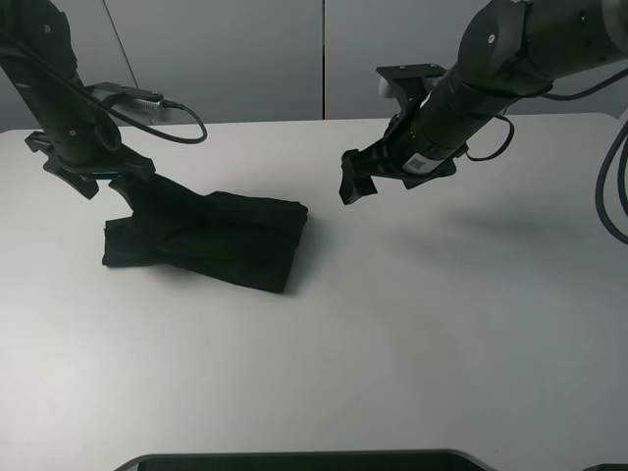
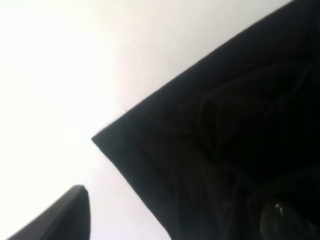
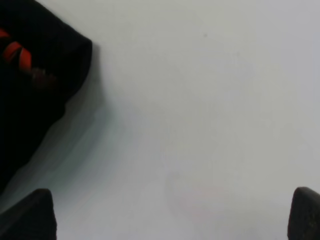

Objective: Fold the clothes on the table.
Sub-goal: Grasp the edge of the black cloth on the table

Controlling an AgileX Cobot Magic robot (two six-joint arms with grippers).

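Note:
The black T-shirt (image 1: 211,238) lies folded into a compact bundle on the left half of the white table (image 1: 422,324). My left gripper (image 1: 126,186) is low at the bundle's far left corner. In the left wrist view (image 2: 180,200) its jaws stand wide apart: one fingertip (image 2: 65,215) is over bare table, and the cloth (image 2: 225,140) covers the other side. My right gripper (image 1: 355,184) hovers open and empty above the table, right of the shirt. In the right wrist view (image 3: 172,200) the shirt's edge (image 3: 40,85), with a bit of red print (image 3: 12,52), sits beside it.
A dark curved object (image 1: 294,461) runs along the table's near edge. Black cables (image 1: 613,186) hang at the far right. A grey wall (image 1: 245,59) stands behind the table's back edge.

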